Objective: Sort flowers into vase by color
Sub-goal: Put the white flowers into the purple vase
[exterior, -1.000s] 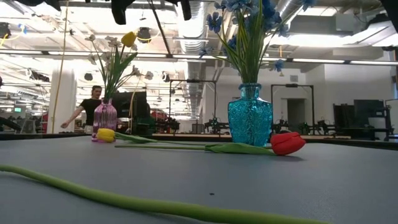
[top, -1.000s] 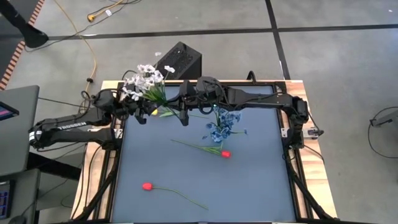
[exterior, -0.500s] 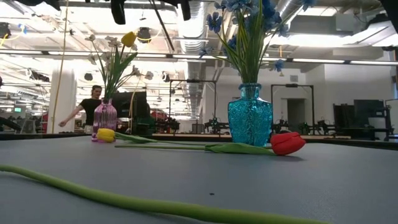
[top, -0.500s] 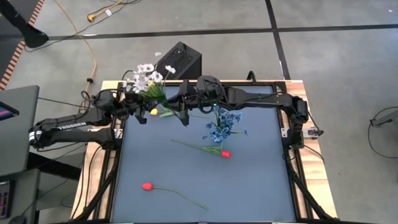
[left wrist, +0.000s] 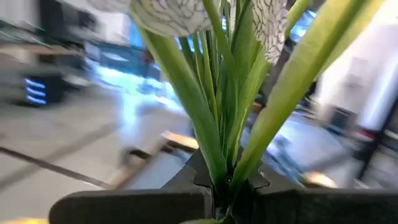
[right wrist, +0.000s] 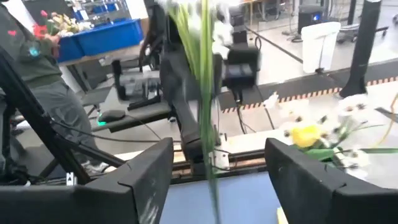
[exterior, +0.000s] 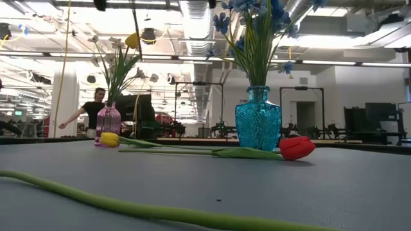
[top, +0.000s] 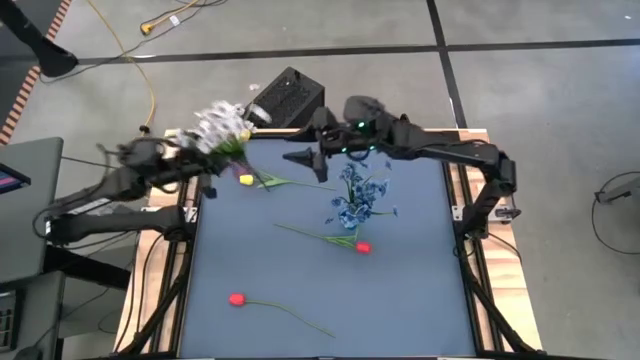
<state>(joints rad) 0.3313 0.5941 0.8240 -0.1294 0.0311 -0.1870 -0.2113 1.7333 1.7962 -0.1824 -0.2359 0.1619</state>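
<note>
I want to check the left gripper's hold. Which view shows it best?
The left wrist view: the left gripper is shut on the green stems of the white flowers. The high view shows it small at the table's far-left corner; the low and right wrist views do not show it clearly.

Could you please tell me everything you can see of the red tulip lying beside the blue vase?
The red tulip is an artificial flower with a closed red bud, one long green leaf and a thin green stem. It lies flat on the grey table, just in front of the blue glass vase, bud towards the right arm's side. No gripper touches it.
</note>
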